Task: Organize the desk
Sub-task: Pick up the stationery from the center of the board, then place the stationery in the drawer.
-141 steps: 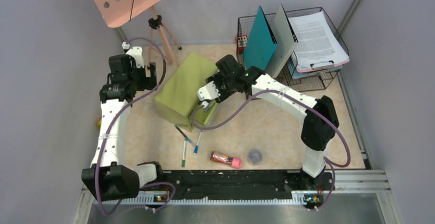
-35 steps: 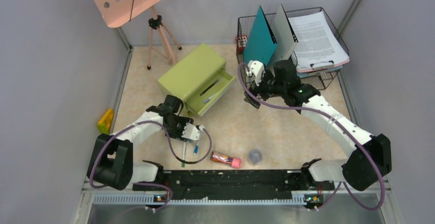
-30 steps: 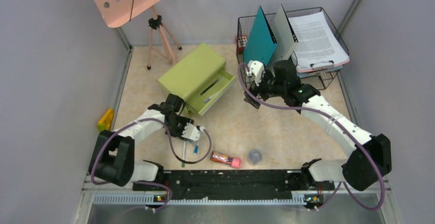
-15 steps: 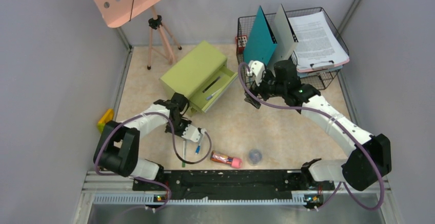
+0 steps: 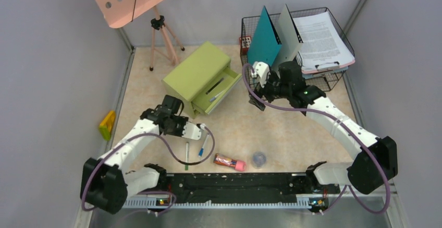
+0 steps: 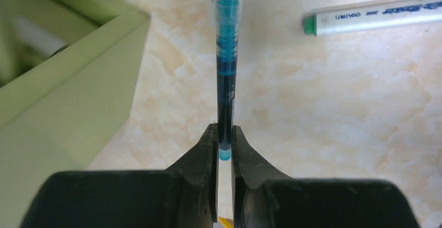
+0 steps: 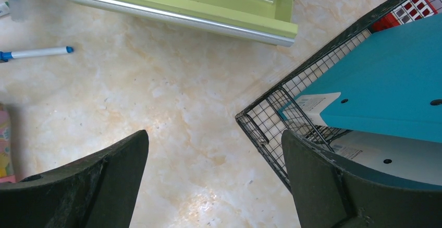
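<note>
Olive box: the drawer box (image 5: pixel 195 74) sits upper centre in the top view, its drawer (image 5: pixel 221 90) pulled open toward the lower right with pens already inside.
Step in hand: picking up loose pens, by my reading; one pen is being taken for the drawer.
Left gripper: the left gripper (image 6: pixel 224 134) is pinched on the tail end of a clear-barrelled blue pen (image 6: pixel 228 56), just beside the box's corner.
Right gripper: the right gripper (image 7: pixel 213 134) is spread wide and holds nothing, hovering between the drawer front and the wire basket (image 5: pixel 333 76).
Next move: probably carry the pen up and right over the open drawer, line it up lengthwise, then release.
Left to tidy: a green-capped marker (image 6: pixel 375 16), a white blue-tipped pen (image 7: pixel 36 53) and a pink-capped tube (image 5: pixel 229 161) lie near the bottom edge.
Desk: the desk (image 5: pixel 292 134) is beige and marble-patterned, filling the middle of the frame.
Room: grey walls on three sides; a pink tripod (image 5: pixel 161 35) stands at upper left.
</note>
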Controlling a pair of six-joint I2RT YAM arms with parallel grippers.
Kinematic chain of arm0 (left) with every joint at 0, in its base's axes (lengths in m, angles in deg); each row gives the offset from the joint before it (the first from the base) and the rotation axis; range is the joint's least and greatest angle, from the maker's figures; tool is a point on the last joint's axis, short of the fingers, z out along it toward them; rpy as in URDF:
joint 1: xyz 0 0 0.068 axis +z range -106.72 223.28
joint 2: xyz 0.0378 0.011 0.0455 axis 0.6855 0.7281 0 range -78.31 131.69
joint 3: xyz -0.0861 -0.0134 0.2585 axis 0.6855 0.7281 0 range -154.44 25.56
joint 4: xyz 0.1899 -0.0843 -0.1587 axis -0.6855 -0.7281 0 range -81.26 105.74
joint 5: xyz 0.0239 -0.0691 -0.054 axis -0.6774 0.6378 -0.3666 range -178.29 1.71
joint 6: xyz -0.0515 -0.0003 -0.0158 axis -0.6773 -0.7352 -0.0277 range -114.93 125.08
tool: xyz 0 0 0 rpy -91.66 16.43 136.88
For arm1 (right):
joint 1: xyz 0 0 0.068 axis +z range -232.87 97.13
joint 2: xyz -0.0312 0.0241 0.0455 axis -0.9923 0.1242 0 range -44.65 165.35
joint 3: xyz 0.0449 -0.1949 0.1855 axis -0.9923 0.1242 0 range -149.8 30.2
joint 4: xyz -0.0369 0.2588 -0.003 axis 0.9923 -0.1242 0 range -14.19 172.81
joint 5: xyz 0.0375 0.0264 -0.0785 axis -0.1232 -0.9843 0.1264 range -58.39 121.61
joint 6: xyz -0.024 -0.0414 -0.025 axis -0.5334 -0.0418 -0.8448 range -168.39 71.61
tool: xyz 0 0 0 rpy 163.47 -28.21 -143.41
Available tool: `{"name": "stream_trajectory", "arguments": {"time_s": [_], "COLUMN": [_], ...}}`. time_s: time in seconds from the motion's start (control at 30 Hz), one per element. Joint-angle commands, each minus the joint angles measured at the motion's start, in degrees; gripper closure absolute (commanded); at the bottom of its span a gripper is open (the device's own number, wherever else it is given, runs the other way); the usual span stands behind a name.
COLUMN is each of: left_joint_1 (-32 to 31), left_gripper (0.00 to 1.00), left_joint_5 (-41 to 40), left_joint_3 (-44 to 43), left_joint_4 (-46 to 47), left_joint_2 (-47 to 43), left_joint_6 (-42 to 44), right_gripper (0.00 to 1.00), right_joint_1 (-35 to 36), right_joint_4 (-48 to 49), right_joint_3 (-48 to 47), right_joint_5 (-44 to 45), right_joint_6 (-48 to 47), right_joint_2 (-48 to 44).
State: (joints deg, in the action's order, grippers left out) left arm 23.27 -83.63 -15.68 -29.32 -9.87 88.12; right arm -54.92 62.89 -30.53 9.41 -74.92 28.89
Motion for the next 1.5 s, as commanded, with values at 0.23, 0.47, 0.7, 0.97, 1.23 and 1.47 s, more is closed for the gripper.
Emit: {"name": "stream_trajectory", "arguments": {"time_s": [0.23, 0.47, 0.7, 0.97, 1.23, 1.47], "left_joint_1": [0.0, -4.7, -11.3, -12.1, -12.0, -12.0], "left_gripper": [1.0, 1.0, 1.0, 1.0, 0.89, 0.37], "left_joint_5": [12.0, 14.5, 8.0, -2.0, -8.3, -6.9], "left_joint_3": [-19.2, -37.8, -53.7, -63.9, -64.8, -63.0], "left_joint_4": [-20.5, -17.6, -17.6, -17.7, -19.2, -16.4], "left_joint_2": [-11.4, 0.2, 17.4, 32.9, 39.5, 32.1], "left_joint_6": [-18.5, -40.0, -58.0, -67.4, -73.1, -72.1], "right_gripper": [0.04, 0.04, 0.04, 0.04, 0.04, 0.04], "right_joint_1": [-0.8, -2.7, -6.6, -10.5, -10.7, -10.9], "right_joint_4": [-0.4, -0.4, -1.2, -1.7, -2.0, -1.8], "right_joint_3": [-3.6, -5.1, -5.1, -1.1, 0.7, 1.7], "right_joint_5": [-0.9, -0.6, 0.5, 0.6, 0.6, 0.4], "right_joint_6": [0.3, 3.7, 7.1, 7.7, 7.7, 8.1], "right_joint_2": [-0.7, -1.1, -2.9, -8.3, -10.8, -11.4]}}
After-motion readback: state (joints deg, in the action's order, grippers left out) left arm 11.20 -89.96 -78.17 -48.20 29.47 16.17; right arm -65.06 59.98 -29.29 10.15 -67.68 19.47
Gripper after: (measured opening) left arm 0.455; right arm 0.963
